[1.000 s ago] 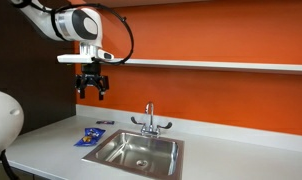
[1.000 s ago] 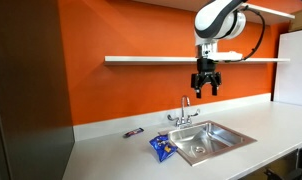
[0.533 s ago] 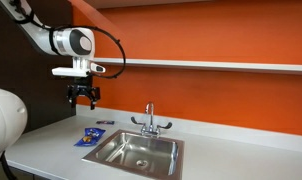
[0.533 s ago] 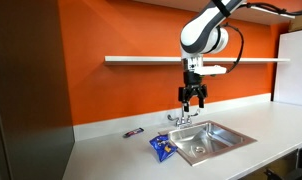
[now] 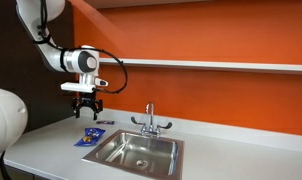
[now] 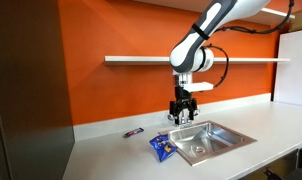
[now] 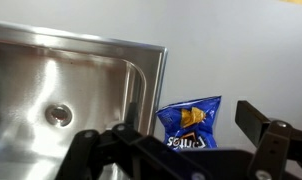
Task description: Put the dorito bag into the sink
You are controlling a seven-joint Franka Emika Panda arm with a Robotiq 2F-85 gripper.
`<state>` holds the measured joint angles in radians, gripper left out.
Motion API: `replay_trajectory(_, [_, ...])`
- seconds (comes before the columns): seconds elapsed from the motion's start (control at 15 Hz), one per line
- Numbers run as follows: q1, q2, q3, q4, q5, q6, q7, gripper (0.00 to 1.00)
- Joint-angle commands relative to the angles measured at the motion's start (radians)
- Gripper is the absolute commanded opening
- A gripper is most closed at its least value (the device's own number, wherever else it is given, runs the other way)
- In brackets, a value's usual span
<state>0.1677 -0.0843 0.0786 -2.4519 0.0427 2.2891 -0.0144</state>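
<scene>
While both exterior views take in the whole sink from far off, only the wrist view gets close to the dorito bag [image 7: 191,122]. There the blue bag lies flat on the white counter [image 7: 241,50], just beside the outer rim of the sink [image 7: 91,52] and not inside it. The wrist view also shows the round drain [image 7: 59,114] in the bottom of the steel bowl. White letters on the bag sit upside down. They may spell the chip name, but they are too blurry to read for sure. A yellow-orange shape sits above them.

Both exterior views show things the wrist view cannot. A chrome faucet [image 5: 149,122] stands behind the sink. A long white shelf [image 5: 211,66] runs along the orange wall [image 5: 241,100]. A small dark wrapper [image 6: 133,132] lies on the counter close to the wall, apart from the bag.

The arm [image 6: 216,20] comes in from up high and bends down. The gripper [image 5: 87,108] points straight down and hangs in the air above the sink's edge beside the bag without touching it. Its fingers [image 7: 261,125] are spread wide, and there is nothing between them.
</scene>
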Motion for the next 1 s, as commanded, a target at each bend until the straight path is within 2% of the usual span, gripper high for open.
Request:
replay_trajectory(0.0, [-0.013,0.131,0.018,0.087,0.013,0.035,-0.040,1.00])
replay_trajectory(0.53, [-0.015,0.343,0.033,0.214,0.001,0.086,-0.032,1.00])
replay_trajectory(0.93, [-0.013,0.445,0.046,0.281,-0.004,0.085,-0.034,1.00])
